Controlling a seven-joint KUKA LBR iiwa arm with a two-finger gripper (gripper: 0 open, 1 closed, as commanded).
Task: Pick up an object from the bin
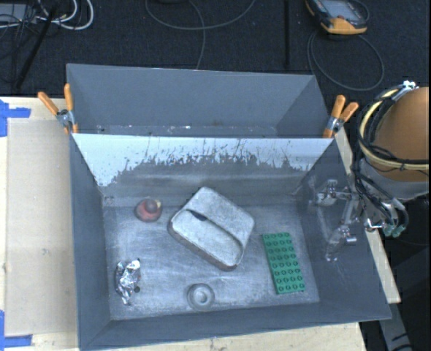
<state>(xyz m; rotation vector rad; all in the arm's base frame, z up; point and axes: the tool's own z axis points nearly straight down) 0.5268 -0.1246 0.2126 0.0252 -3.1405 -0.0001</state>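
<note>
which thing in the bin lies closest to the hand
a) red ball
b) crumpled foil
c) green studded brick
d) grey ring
c: the green studded brick lies just left of the hand, which is by the bin's right wall; the others lie further left.

No writing, number or brand mark can be read anywhere in the bin [201, 101]. The green studded brick [283, 263] beside the gripper [337, 240] and the grey case [210, 227] farther from it bear nothing legible

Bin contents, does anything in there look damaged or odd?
Only the silver foil wad at the bin's lower left looks crumpled. The grey block and the green studded plate look whole.
</note>
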